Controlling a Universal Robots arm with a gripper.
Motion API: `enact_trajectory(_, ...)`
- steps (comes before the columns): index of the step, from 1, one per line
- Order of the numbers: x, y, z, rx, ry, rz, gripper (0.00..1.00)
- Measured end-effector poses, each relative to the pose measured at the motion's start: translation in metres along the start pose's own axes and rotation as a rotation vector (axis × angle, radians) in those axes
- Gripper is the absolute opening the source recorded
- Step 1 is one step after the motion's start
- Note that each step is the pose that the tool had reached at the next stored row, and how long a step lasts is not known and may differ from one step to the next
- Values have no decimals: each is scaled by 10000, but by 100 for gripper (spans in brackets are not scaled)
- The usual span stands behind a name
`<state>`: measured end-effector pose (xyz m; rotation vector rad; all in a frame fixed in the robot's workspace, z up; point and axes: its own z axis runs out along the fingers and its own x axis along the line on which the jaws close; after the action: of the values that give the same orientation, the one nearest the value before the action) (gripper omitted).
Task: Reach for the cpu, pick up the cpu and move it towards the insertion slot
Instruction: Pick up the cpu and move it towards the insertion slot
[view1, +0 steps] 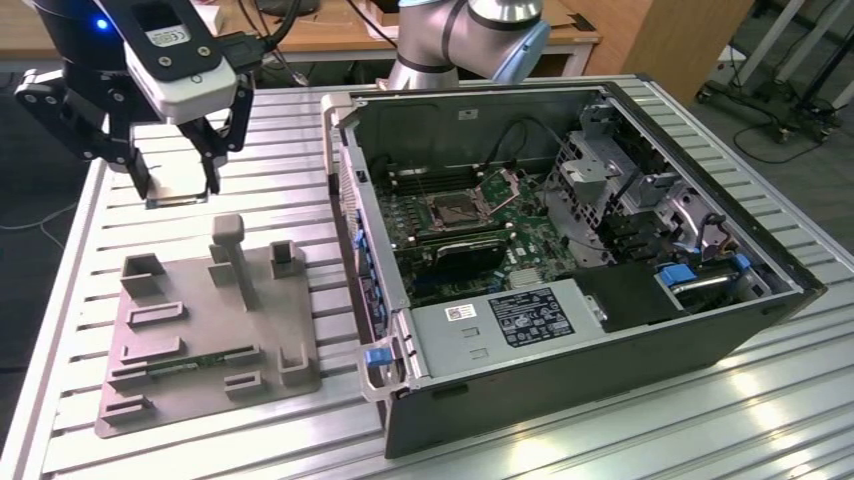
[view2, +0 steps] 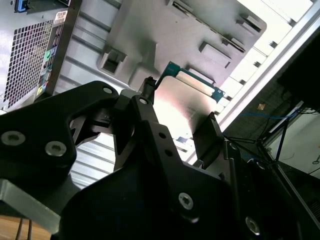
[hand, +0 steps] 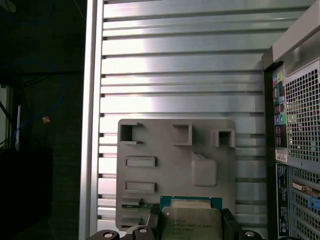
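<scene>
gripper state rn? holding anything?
Gripper: closed, holding the cpu by two opposite edges, up in the air beside the open computer case.

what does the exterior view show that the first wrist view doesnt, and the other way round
Exterior view: the inside of the open dark grey computer case, with the square silver-framed insertion slot, and the grey arm behind the case.
First wrist view: the silvery metal top of the flat square cpu, and the case's perforated rear panel.
Both: the black tool shut on the cpu, the grey moulded holder plate and the ribbed metal table.
</scene>
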<state>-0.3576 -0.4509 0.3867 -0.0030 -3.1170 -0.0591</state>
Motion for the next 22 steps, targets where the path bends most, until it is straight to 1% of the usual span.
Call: enact_trajectory(22, -53, 0, -1, 0, -1, 0, 55)
